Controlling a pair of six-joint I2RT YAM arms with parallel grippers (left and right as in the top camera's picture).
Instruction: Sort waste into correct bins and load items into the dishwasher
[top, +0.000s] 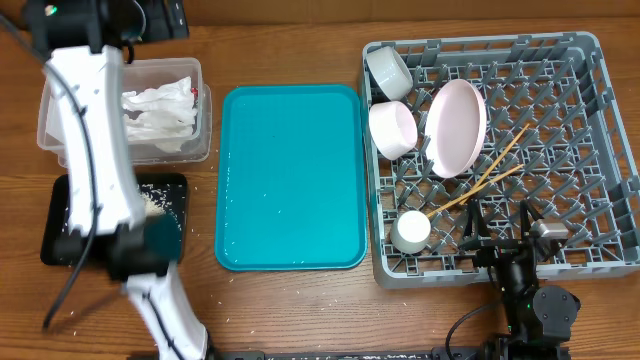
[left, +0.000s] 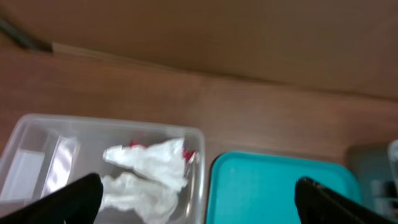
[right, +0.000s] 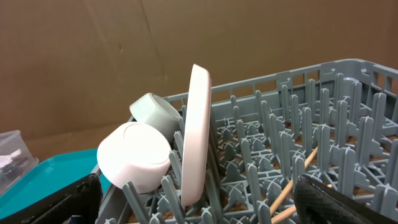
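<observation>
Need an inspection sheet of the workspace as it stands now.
Surface: wooden table.
Job's things: napkins in the clear tub; rice on the black tray; plate, bowls, cup and chopsticks in the grey rack.
Clutter: teal tray between bins and rack.
Grippers: left gripper open over the tub; right gripper open at the rack's front edge; neither holds anything.
Cables: black cable at front left.
Surroundings: cardboard backdrop.
</observation>
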